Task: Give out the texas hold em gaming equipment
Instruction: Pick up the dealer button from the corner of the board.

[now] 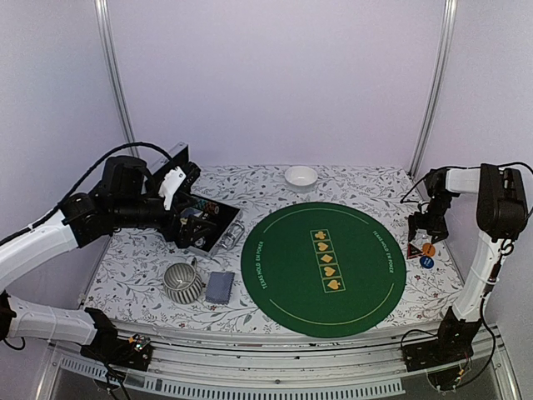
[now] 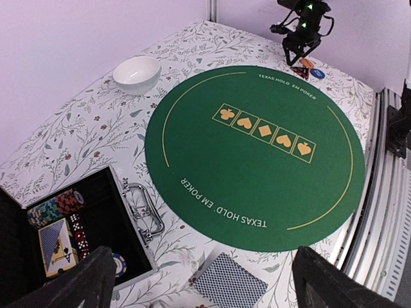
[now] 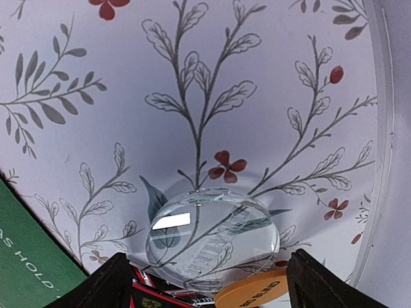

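A clear round button (image 3: pixel 212 234) lies tilted on the floral cloth, propped on an orange button (image 3: pixel 252 295) and a red triangular marker (image 3: pixel 160 298). My right gripper (image 3: pixel 215 289) stands open just above the clear button, with its fingers either side of it and not touching it. From above, this gripper (image 1: pixel 422 233) hovers just behind the orange (image 1: pixel 428 248) and blue (image 1: pixel 426 262) buttons right of the green mat (image 1: pixel 323 267). A grey-blue folded cloth (image 2: pixel 228 282) lies in front of the case, and my left gripper (image 2: pixel 212 289) is open and empty over the case (image 1: pixel 218 225).
The open black case (image 2: pixel 96 199) holds stacked chips (image 2: pixel 58 206), dice and a card. A ribbed grey mug (image 1: pixel 183 282) stands beside the cloth (image 1: pixel 220 287). A white bowl (image 1: pixel 301 177) sits at the back. The table's right edge (image 3: pixel 379 160) is close.
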